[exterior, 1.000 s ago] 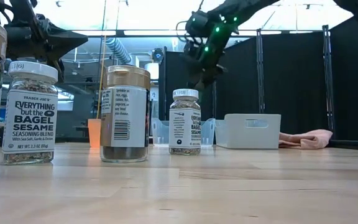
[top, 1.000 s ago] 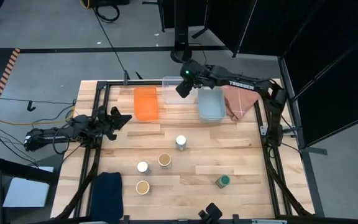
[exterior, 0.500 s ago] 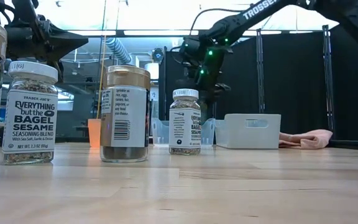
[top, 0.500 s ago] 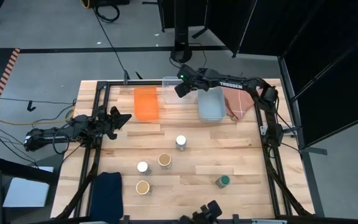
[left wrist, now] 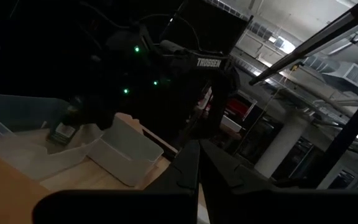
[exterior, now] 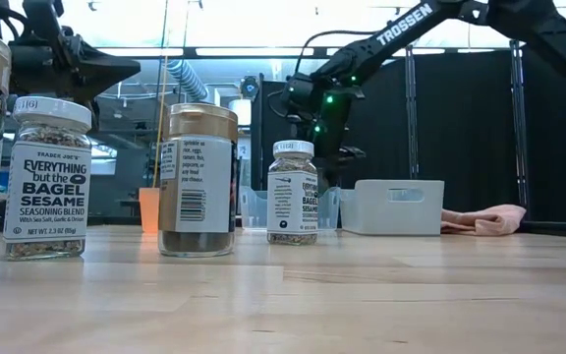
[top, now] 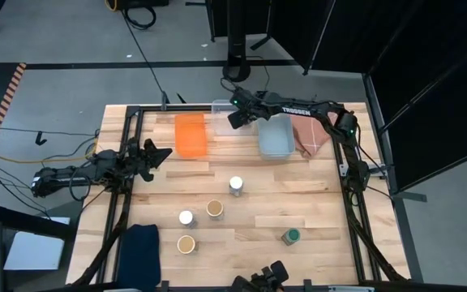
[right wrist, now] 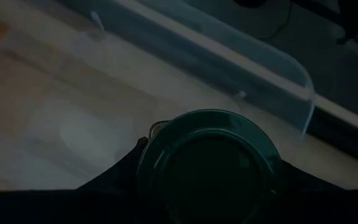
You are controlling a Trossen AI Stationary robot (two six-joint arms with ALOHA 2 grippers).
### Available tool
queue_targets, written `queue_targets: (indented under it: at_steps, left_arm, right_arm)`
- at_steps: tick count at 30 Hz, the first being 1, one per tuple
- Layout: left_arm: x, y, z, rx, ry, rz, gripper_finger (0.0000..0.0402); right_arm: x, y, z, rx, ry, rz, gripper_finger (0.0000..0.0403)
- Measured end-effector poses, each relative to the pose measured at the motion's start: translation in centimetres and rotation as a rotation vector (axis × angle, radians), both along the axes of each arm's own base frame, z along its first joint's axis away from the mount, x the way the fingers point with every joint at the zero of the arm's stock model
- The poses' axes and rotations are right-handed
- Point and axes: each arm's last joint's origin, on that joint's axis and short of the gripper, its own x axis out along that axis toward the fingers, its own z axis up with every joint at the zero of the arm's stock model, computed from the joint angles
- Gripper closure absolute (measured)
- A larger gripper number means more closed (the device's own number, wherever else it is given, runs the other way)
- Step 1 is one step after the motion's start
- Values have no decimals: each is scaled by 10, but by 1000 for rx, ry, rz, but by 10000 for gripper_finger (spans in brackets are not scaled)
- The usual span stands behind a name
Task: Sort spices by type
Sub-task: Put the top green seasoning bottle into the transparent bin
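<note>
1 green-lidded jar (right wrist: 209, 163) sits gripped in the right gripper (top: 237, 116) over the clear bin (top: 224, 107), seemingly; left gripper (top: 154, 155) closed.

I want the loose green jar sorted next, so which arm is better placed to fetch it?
Probably the right. The green-lidded jar on the table stands toward the right arm's side, though the right gripper is over the clear bin, shut on another green-lidded jar. The left gripper waits at the left edge.

Two dark, slender arms are showing black cabling; the right arm (exterior: 430, 22) is bearing white TROSSEN lettering, with green indicator lights glowing near its wrist at eleven o'clock.
</note>
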Motion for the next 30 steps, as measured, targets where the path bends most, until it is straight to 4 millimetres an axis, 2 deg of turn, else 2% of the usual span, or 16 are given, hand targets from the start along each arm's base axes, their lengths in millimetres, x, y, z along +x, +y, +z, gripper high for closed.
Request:
queue_targets:
  at_steps: [4,15,22,30]
  left_arm:
    - [0,0,-1,-2,11,3,386]
    - [0,1,-2,-7,24,22,386]
    - [0,1,-2,-7,24,22,386]
    - [0,1,-2,-7,24,22,386]
  right_arm:
    - [2,1,-8,17,3,-1,198]
    - [2,0,-9,19,3,-4,198]
    - [1,-1,-10,21,9,3,168]
    - [2,0,-10,11,31,53,169]
